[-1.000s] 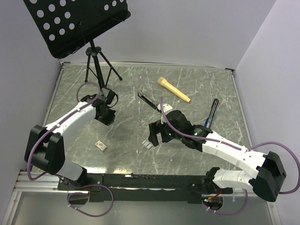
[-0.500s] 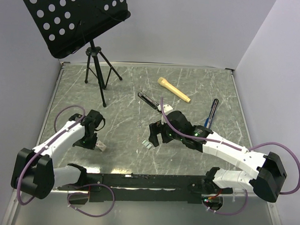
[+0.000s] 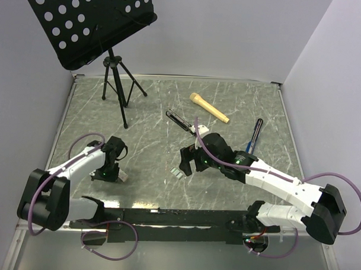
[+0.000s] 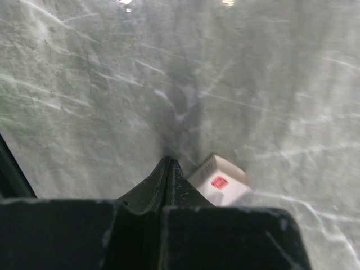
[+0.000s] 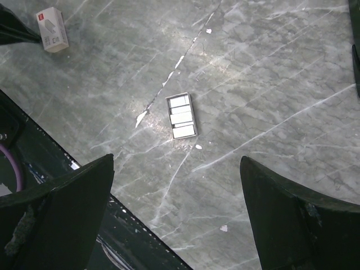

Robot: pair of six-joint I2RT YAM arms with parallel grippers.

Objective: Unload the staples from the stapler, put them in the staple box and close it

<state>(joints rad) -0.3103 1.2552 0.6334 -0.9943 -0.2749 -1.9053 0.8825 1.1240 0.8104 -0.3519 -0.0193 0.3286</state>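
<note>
The slim black stapler (image 3: 179, 119) lies on the marble table beyond the right arm, with nothing touching it. A small pale rectangle of silvery staples (image 3: 178, 173) (image 5: 181, 116) lies flat on the table. My right gripper (image 3: 189, 161) (image 5: 176, 159) hovers over it, open wide and empty, and the strips sit just beyond its fingertips. My left gripper (image 3: 111, 169) (image 4: 169, 163) is shut on nothing, low over the table at the near left. Its tip sits right beside a small white box (image 4: 219, 180).
The white box with a red label (image 3: 124, 175) (image 5: 52, 29) lies near the left gripper. A tan stick-like handle (image 3: 209, 107) and a blue-and-black pen (image 3: 255, 134) lie at the back right. A black music stand on a tripod (image 3: 114, 73) stands at the back left.
The left arm has swung from the back left, near the tripod, down toward the near edge and now sits by the white box. The right arm has hardly moved.
</note>
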